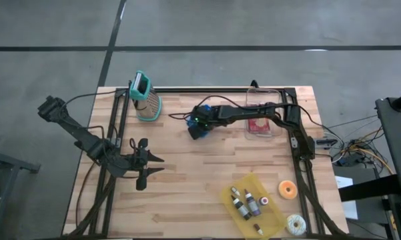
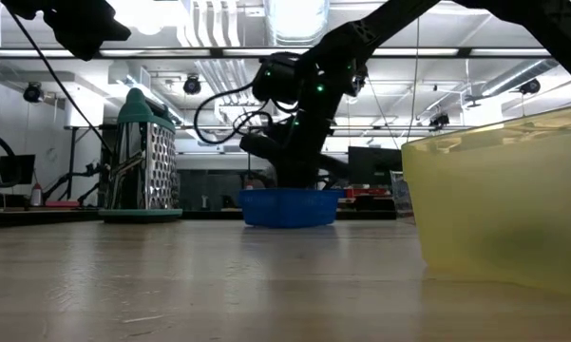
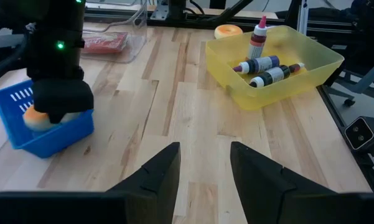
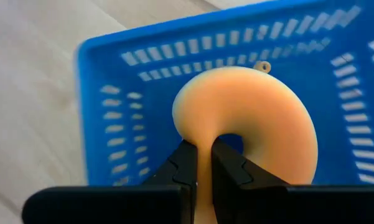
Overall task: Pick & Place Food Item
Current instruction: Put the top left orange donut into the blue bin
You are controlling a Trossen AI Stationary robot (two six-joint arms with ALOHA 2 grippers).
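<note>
Right gripper (image 4: 199, 163) is pinching the orange donut (image 4: 255, 118) inside the blue basket (image 4: 112, 81) near the table's (image 1: 187, 193) far edge; left gripper (image 3: 203, 165) is waiting open near the left edge.

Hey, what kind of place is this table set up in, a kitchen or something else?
Probably a robotics lab or workshop, not a kitchen: bare concrete floor, strip lights and hanging cables overhead, monitors on benches behind, and two robot arms bolted to a wooden table.

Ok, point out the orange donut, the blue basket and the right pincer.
orange donut (image 4: 255, 106), right wrist view, top of its ring.
blue basket (image 4: 106, 118), right wrist view, slotted wall.
right pincer (image 4: 203, 163), right wrist view, between fingertips pinching the ring.
</note>
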